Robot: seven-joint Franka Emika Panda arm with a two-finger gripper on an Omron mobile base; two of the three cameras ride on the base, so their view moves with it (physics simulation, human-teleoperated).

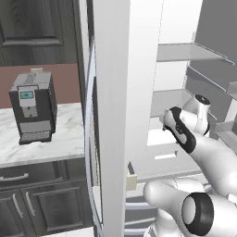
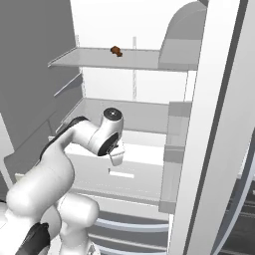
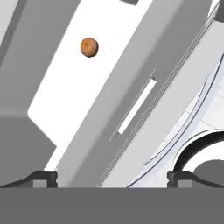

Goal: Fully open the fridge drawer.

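Hand (image 2: pixel 115 158): fingers spread apart, gripping nothing, hanging just above the drawer front.
Fridge drawer (image 2: pixel 144 175): low in the open fridge, under the hand, handle slot (image 3: pixel 137 106) just ahead between the fingertips.

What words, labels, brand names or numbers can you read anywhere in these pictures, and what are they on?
None can be read.
Coffee machine on the counter: it has a small blue screen, too small and blurred to show any characters.
Fridge drawer: plain white front with a handle slot, no lettering.
Fridge shelves: no labels.
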